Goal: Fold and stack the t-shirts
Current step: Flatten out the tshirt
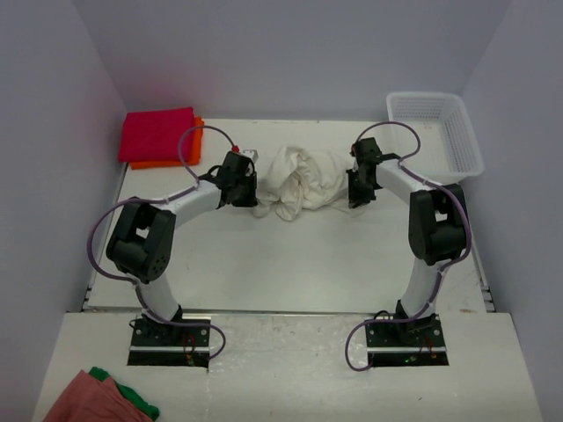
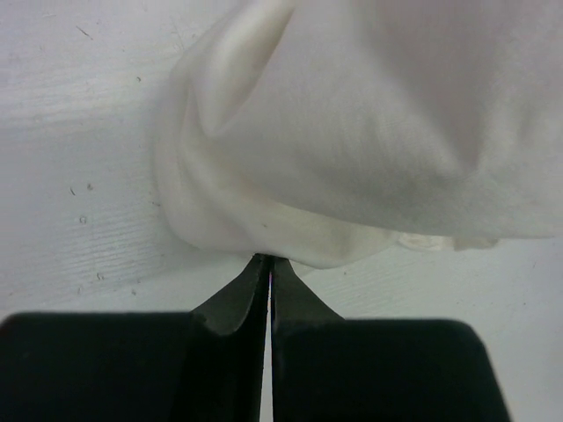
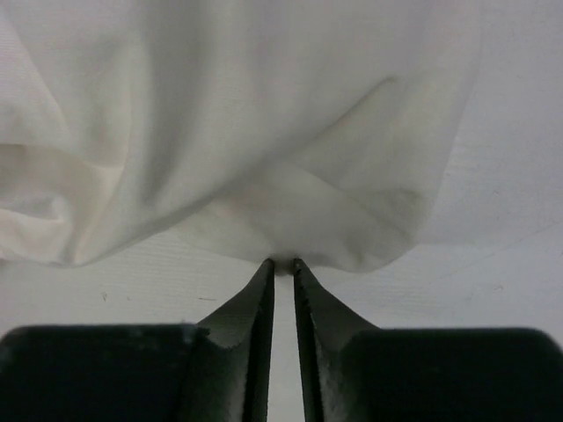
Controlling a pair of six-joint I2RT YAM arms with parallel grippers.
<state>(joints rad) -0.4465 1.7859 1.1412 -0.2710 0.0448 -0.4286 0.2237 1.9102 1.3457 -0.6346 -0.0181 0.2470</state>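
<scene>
The cream-white t-shirt [image 1: 301,180] lies crumpled in a heap at mid-table between my two grippers. My left gripper [image 1: 256,187] is at its left edge; in the left wrist view its jaws [image 2: 269,260] are pressed together with their tips at a fold of the shirt's hem [image 2: 352,158]. My right gripper [image 1: 354,195] is at the shirt's right edge; in the right wrist view its jaws [image 3: 283,264] stand nearly shut, pinching a fold of the shirt [image 3: 264,132] at the tips. The magenta-red t-shirt [image 1: 157,134] lies folded on the orange t-shirt [image 1: 197,146] at the back left.
A white plastic mesh basket [image 1: 462,141] stands at the back right corner. A salmon-pink cloth [image 1: 84,400] and a green cloth [image 1: 136,403] lie on the near ledge at the bottom left, beyond the left arm's base.
</scene>
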